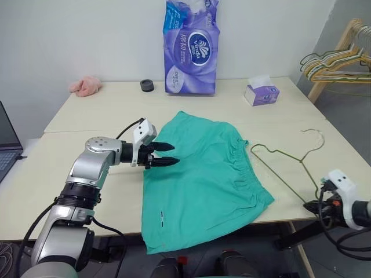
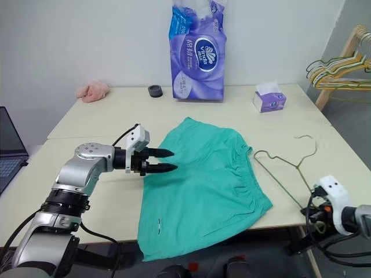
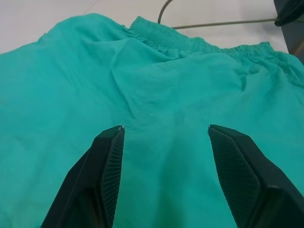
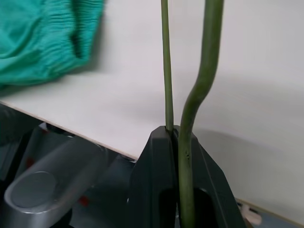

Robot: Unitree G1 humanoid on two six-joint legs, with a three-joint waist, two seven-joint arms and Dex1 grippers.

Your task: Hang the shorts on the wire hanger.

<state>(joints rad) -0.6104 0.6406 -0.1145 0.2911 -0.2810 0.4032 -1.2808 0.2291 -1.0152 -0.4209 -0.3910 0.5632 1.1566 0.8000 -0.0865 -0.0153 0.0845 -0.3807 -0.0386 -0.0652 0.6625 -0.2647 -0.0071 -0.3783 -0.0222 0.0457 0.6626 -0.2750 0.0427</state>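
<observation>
right pincer [image 4: 179,135] is clamping the wire hanger [image 1: 284,155] at the tabletop [image 1: 87,121] edge, left pincer [image 1: 171,154] is hovering open over the shorts [image 1: 197,179]

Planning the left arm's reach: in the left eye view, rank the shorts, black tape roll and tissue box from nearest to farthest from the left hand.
1. Shorts, right under the left hand.
2. Black tape roll, far side of the table.
3. Tissue box, far right.

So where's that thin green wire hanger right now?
The wire hanger lies on the table on the robot's right, just beside the waistband of the shorts; the right tool is clamped on its corner at the table's edge.
</observation>
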